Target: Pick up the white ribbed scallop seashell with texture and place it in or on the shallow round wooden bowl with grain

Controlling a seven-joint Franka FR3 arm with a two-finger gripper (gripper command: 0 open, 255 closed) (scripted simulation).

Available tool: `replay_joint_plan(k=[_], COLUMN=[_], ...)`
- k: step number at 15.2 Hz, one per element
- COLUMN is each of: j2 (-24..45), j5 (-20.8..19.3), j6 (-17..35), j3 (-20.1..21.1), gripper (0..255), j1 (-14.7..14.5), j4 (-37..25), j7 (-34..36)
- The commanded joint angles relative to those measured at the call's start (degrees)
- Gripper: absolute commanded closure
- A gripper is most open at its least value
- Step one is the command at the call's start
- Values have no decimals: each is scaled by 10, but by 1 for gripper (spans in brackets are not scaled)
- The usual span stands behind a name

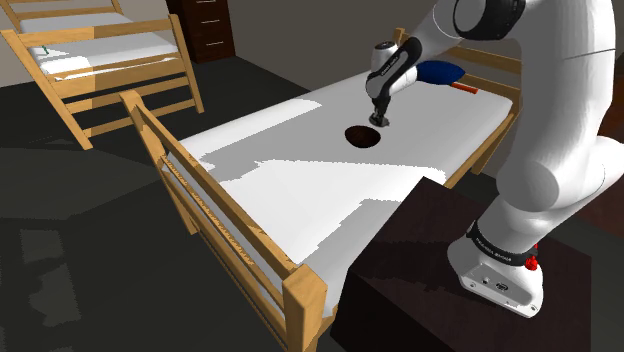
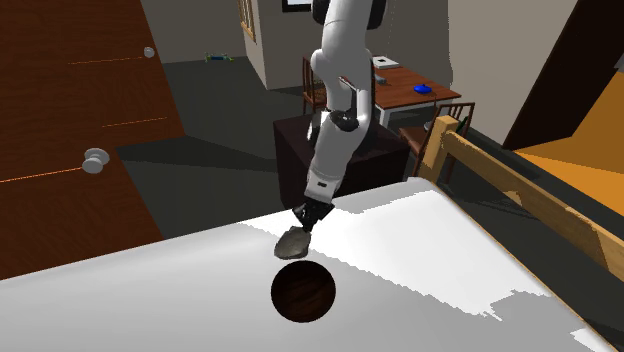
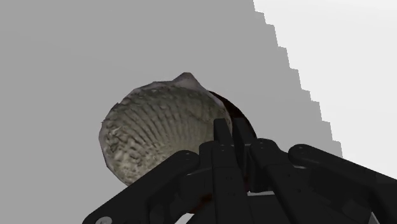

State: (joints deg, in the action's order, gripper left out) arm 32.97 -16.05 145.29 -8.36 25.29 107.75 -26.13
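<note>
One shell (image 2: 291, 242) pinched in the gripper (image 2: 306, 224) at mid-frame: carrying, I'd say. Next, centre over the bowl (image 2: 303, 294) lower in frame, then release.

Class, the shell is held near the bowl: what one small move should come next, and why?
Probably shift the gripper a little toward the middle of the bowl before lowering: the shell it clasps seems to hang above the bowl's rim, not its centre.

No text, label, brand, number or sign can be read, faint pale marks on the dark band (image 1: 497, 243) at the foot of the arm (image 1: 560, 130), too small to make out
</note>
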Motion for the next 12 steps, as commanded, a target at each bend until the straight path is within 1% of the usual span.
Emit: replay_joint_plan(k=[1, 5, 12], j2=[30, 93, 131], j5=[9, 25, 22], j6=[-33, -102, -71], j3=[7, 19, 17], gripper=[255, 255, 255], j1=[-4, -12, -11], j4=[-61, -190, -195], j7=[0, -1, 7])
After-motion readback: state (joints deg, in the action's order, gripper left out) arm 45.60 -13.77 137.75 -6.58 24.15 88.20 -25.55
